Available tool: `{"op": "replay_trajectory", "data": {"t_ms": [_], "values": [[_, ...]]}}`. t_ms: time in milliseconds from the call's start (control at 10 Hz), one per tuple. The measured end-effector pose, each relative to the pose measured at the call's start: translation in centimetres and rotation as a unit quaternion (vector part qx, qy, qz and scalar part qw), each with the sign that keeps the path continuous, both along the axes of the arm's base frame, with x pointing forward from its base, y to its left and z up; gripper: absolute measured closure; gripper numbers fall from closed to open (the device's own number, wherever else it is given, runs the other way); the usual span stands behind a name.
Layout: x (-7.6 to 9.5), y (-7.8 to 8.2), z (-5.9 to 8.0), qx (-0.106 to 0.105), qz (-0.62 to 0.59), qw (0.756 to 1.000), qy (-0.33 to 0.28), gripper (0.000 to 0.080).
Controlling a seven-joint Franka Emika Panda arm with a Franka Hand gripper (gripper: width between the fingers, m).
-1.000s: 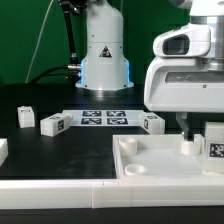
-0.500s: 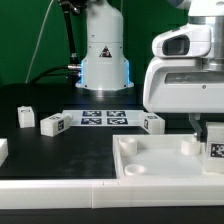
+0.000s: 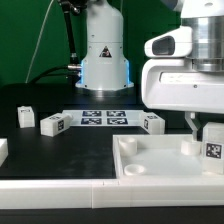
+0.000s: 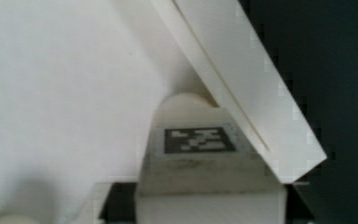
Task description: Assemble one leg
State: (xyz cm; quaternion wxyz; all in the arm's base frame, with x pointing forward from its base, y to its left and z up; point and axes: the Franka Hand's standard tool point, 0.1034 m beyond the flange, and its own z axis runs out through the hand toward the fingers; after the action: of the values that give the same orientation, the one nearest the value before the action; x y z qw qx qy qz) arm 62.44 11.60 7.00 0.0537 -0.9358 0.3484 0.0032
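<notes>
White plastic tagged leg, clamped in the gripper, is at the large white square tray-like top, suggesting repositioning toward a socket.

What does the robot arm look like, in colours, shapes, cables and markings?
The arm is glossy white, with rounded, bulky housings and a silver band between segments. Its base is a white column bearing a black triangular warning sticker, with a bluish glow at the bottom. Dark cables hang behind it. The tool is mostly hidden, with grey fingers.
</notes>
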Motion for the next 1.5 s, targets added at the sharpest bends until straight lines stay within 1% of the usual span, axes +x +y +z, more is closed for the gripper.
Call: {"op": "replay_trajectory", "data": {"t_ms": [200, 300, 400, 500, 600, 700, 800, 1100, 1200, 1300, 1400, 1500], "values": [[-0.01, -0.02, -0.03, 0.005, -0.11, 0.994, 0.007, 0.0509], [-0.05, 0.07, -0.04, 0.007, -0.164, 0.986, 0.012, 0.0509], [-0.09, 0.14, -0.04, 0.009, -0.229, 0.973, 0.015, 0.0509], [-0.17, 0.26, -0.03, 0.011, -0.292, 0.956, 0.017, 0.0509], [-0.24, 0.45, -0.02, 0.016, -0.39, 0.921, 0.024, 0.0509], [-0.21, 0.5, -0.01, 0.019, -0.429, 0.903, 0.027, 0.0509], [-0.16, 0.5, -0.01, 0.024, -0.479, 0.877, 0.032, 0.0509], [-0.08, 0.35, 0.0, 0.034, -0.554, 0.83, 0.045, 0.0509], [-0.05, 0.32, 0.0, 0.036, -0.569, 0.82, 0.046, 0.0509], [-0.07, 0.39, -0.02, 0.036, -0.555, 0.83, 0.045, 0.0509], [-0.06, 0.4, -0.02, 0.036, -0.541, 0.839, 0.043, 0.0404], [-0.04, 0.33, -0.03, 0.035, -0.513, 0.857, 0.04, 0.0252]]}}
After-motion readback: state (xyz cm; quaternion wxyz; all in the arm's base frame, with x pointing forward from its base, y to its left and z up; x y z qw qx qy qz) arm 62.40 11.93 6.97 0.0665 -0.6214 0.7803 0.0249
